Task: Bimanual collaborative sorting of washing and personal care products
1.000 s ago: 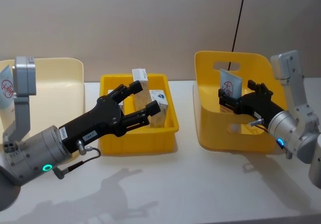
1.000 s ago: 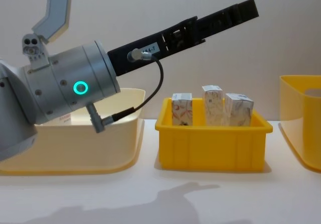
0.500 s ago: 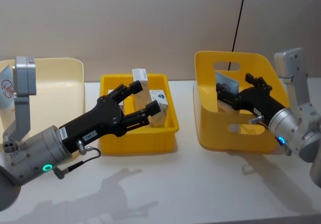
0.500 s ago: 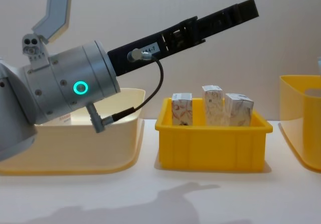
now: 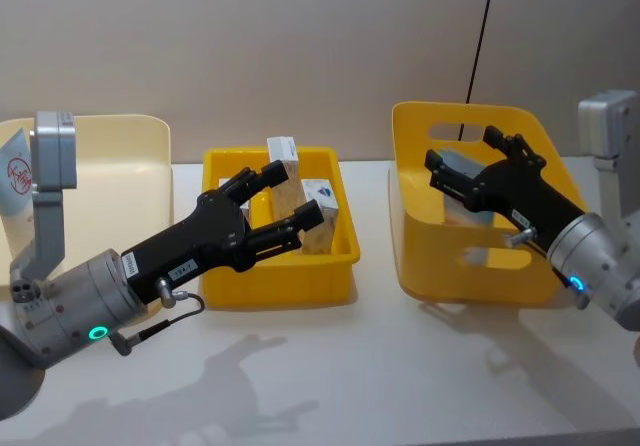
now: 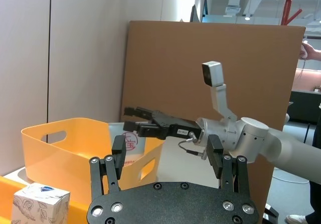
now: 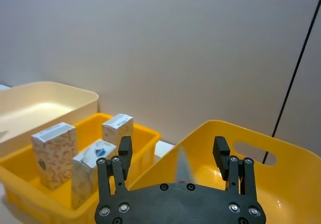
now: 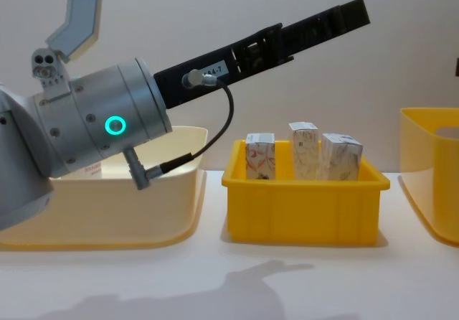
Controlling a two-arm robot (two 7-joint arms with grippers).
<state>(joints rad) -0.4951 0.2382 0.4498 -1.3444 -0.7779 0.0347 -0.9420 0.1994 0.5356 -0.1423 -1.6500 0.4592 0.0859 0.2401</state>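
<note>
Three small white cartons (image 8: pixel 303 150) with red-brown swirls stand in the yellow tray (image 8: pixel 301 212). My left gripper (image 5: pixel 290 196) hovers open just above them, holding nothing. A light-blue tube (image 6: pixel 131 144) with a red logo stands inside the tall yellow bin (image 5: pixel 470 266). In the right wrist view this tube (image 7: pixel 182 166) shows edge-on below the fingers. My right gripper (image 5: pixel 470 156) is open above that bin and clear of the tube. Another tube (image 5: pixel 15 171) leans in the cream bin (image 5: pixel 110 166) at the far left.
The three containers stand in a row along the back of the white table, cream bin left, yellow tray (image 5: pixel 280 281) centre, yellow bin right. Bare table lies in front of them. A wall stands close behind.
My right gripper has let go of the tube inside the yellow bin, opened and risen above the rim. The left arm has not moved.
</note>
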